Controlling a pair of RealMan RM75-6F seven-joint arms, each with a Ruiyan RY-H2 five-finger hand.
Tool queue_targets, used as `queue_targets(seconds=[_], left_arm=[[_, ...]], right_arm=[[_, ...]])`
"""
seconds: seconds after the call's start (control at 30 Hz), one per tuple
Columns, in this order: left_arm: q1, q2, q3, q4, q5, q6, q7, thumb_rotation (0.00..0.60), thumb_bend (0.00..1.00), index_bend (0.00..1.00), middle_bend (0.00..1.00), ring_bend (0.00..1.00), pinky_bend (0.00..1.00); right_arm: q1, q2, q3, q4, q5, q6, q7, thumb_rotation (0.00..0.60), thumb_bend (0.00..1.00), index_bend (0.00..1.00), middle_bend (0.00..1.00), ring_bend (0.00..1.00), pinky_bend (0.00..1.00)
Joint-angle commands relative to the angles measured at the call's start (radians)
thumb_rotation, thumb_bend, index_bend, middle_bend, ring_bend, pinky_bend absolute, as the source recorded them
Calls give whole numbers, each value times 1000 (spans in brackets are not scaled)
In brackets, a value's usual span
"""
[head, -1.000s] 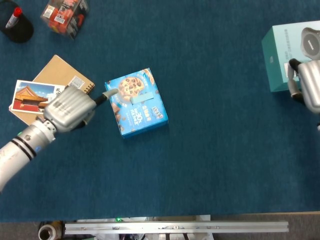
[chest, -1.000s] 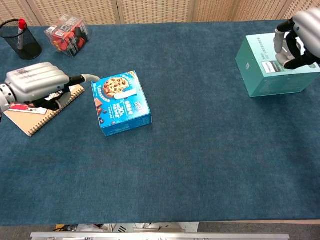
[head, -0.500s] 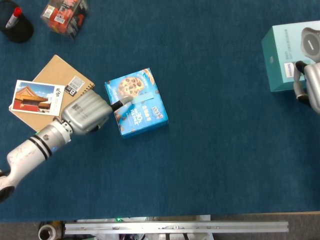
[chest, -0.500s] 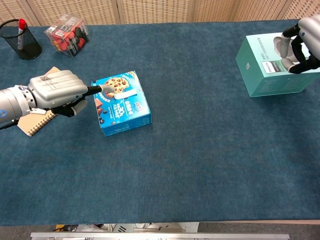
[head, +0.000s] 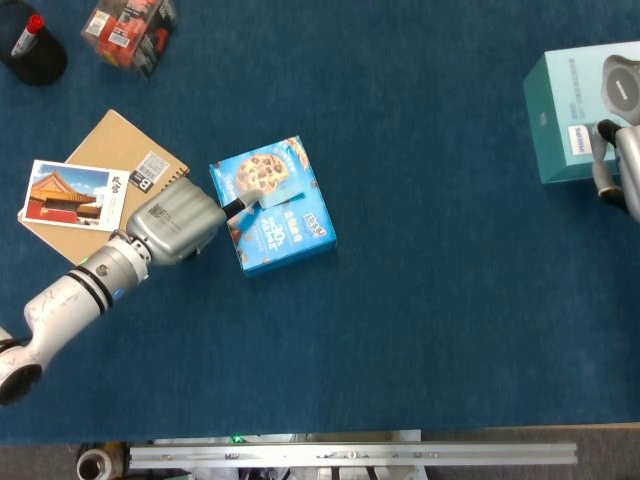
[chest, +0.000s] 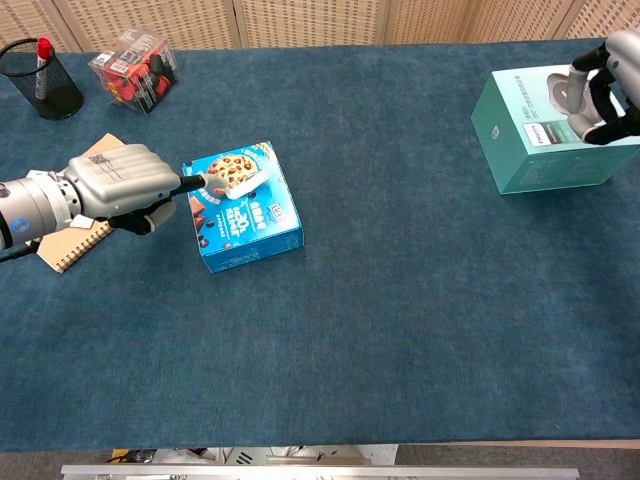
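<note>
1. Fingertips of my left hand (head: 175, 222) touch the top of the blue cardboard cookie box (head: 272, 205); the hand grips nothing and the other fingers look curled in.
2. Cookie box lies flat on the dark blue table cloth (head: 420, 330), just beside the brown spiral notebook (head: 118, 150).
3. My right hand (chest: 610, 85) hovers over the pale green carton (chest: 545, 135) at the far right; it grips nothing.

A blue cookie box (head: 272, 205) lies flat on the table left of centre, lid up, turned slightly askew, printed with a chocolate-chip cookie and a pale label strip
</note>
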Motion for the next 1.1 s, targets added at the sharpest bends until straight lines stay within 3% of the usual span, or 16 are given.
queue_targets(seconds=[0.03, 1.1], left_arm=[[-1, 0, 5, -5, -11, -1, 12, 600, 756, 68, 858, 978, 1000], [-4, 19, 42, -61, -39, 37, 58, 600, 756, 77, 858, 977, 1000]], right_arm=[[-3, 3, 2, 0, 0, -5, 2, 600, 419, 592, 813, 887, 1000], [-37, 19, 31, -3, -20, -21, 25, 600, 418, 592, 814, 893, 1000]])
